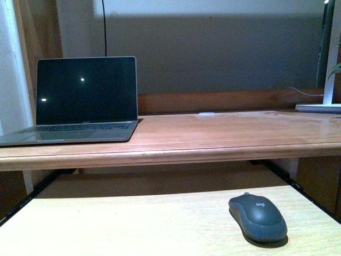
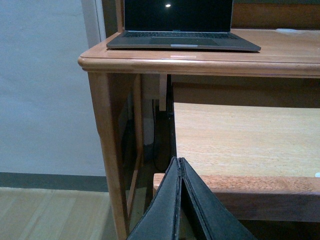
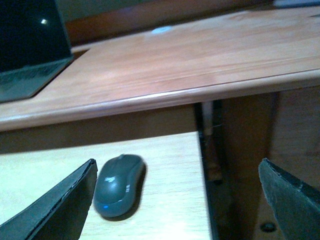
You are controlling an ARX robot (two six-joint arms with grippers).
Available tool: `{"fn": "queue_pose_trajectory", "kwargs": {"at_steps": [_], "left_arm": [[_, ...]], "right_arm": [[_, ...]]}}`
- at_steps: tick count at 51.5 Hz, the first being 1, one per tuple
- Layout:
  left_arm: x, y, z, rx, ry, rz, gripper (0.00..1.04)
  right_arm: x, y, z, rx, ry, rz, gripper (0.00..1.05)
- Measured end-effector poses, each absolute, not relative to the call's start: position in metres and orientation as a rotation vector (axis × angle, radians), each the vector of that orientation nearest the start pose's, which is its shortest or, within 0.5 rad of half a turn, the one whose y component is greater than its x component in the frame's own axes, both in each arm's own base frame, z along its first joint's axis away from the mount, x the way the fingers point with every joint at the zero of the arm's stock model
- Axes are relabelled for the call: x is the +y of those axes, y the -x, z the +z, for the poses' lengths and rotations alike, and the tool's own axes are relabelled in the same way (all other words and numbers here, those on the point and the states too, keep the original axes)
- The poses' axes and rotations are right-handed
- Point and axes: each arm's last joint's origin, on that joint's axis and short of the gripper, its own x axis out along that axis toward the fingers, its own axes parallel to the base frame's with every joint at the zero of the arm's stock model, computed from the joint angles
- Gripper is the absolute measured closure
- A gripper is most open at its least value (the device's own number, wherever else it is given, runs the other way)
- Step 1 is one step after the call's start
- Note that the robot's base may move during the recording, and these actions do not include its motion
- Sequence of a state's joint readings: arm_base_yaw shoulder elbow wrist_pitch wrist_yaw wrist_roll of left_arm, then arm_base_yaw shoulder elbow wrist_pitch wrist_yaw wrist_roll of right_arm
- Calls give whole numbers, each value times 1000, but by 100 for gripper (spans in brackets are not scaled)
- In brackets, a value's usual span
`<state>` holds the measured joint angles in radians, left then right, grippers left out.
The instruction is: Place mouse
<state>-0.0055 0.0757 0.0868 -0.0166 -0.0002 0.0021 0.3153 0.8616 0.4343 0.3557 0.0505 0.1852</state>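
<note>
The dark grey mouse (image 1: 258,216) lies on the pale pull-out shelf (image 1: 133,224) below the desk, at its right side. In the right wrist view the mouse (image 3: 119,184) sits just beside one finger of my right gripper (image 3: 175,200), which is wide open and empty, its other finger off past the shelf's edge. My left gripper (image 2: 181,200) is shut on nothing, hanging in front of the shelf's left front corner. Neither arm shows in the front view.
An open laptop (image 1: 80,101) with a dark screen stands on the left of the wooden desk top (image 1: 224,133). A white lamp base (image 1: 318,108) stands at the desk's far right. The desk's leg (image 2: 107,145) and a wall are left of my left gripper.
</note>
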Motion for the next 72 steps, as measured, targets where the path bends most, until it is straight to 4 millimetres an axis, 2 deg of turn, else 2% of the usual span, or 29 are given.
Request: {"fn": "queue_pose_trajectory", "kwargs": {"at_steps": [4,10,19,25,35,53,55,58,65,72], "left_arm": [[-1,-98,183,5,-2,-5,102],[0,-98,179,7,-2,-4,102],[0,-97,173,-3,-2,-5,102],[0,-98,165,6,-2,-5,102],[0,-98,165,3,-2,-5,102],[0,-98,165,3,-2,-5,102],[0,-98,165,3,-2,-5,98],[0,-98,165,3,-2,-5,86],[0,-98,165,3,-2,-5,68],[0,-98,165,3,-2,-5,52]], "right_arm": [[87,-197,241,166,-100,328,7],[110,-218,223,273,-52,334,7],[142,-237,214,287,29,310,7],[151,-246,203,318,60,287,7],[160,-255,188,355,100,253,7],[187,-274,179,366,137,221,7],[190,-275,179,363,139,218,11],[192,-275,179,361,139,221,22],[192,-274,179,361,137,231,39],[187,-272,182,360,133,226,50]]}}
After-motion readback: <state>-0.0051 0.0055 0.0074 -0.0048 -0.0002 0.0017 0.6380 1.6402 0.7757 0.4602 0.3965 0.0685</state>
